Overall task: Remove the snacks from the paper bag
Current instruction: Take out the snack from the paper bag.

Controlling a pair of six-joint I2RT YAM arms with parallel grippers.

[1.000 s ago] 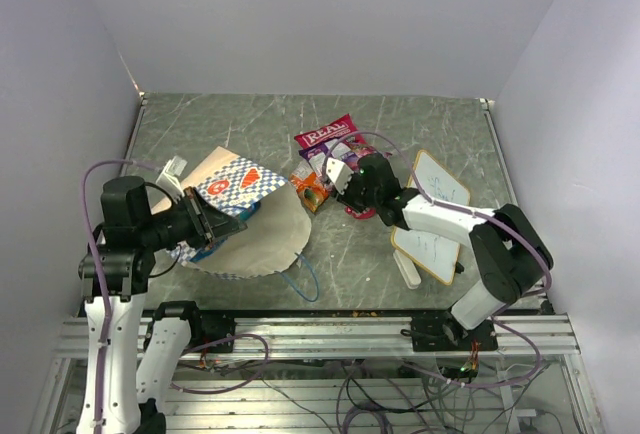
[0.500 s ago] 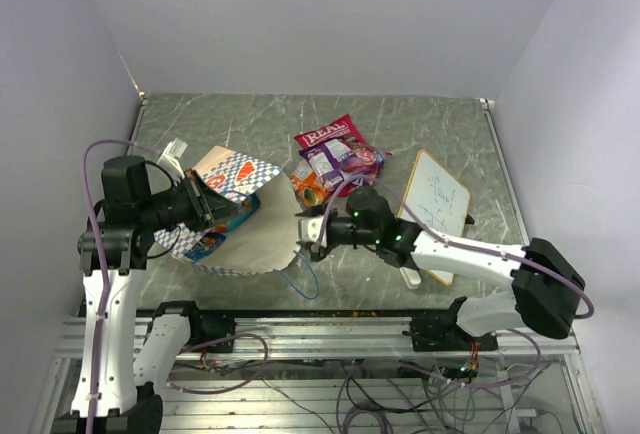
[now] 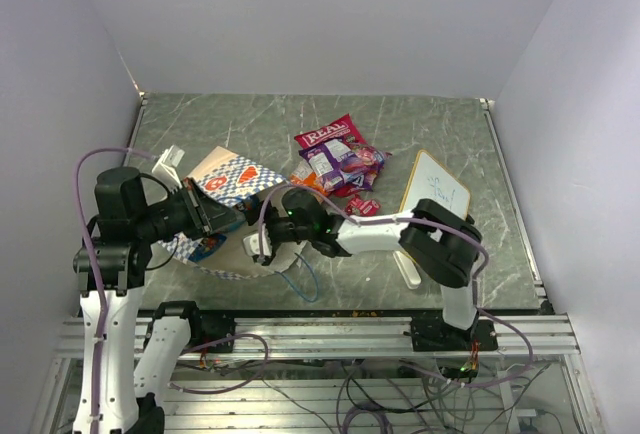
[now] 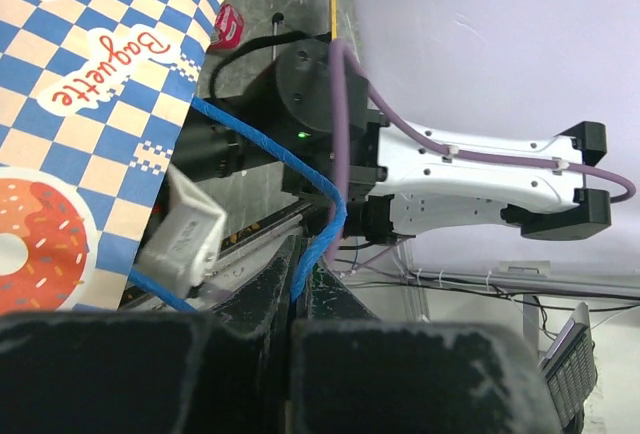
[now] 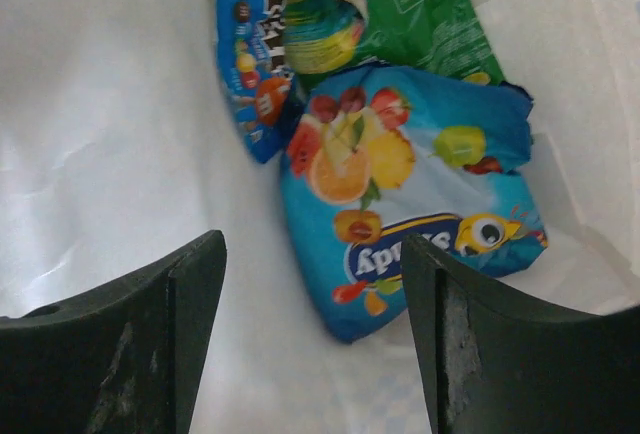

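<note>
Paper bag (image 3: 235,179) lies on its side on the left part of the bench (image 3: 250,119). The left tool (image 4: 298,264) is pinched tight on its blue string handle (image 4: 325,219), and the right tool (image 5: 312,244) is inside the cream mouth, jaws wide apart and holding nothing. Under those jaws, in the bag, lie a blue fruit packet (image 5: 400,194), a green packet (image 5: 420,14) and a thin blue packet (image 5: 250,64) — out on the bench near the bag sit the big red bag (image 3: 325,135), a purple packet (image 3: 335,162) and a small red packet (image 3: 362,204).
</note>
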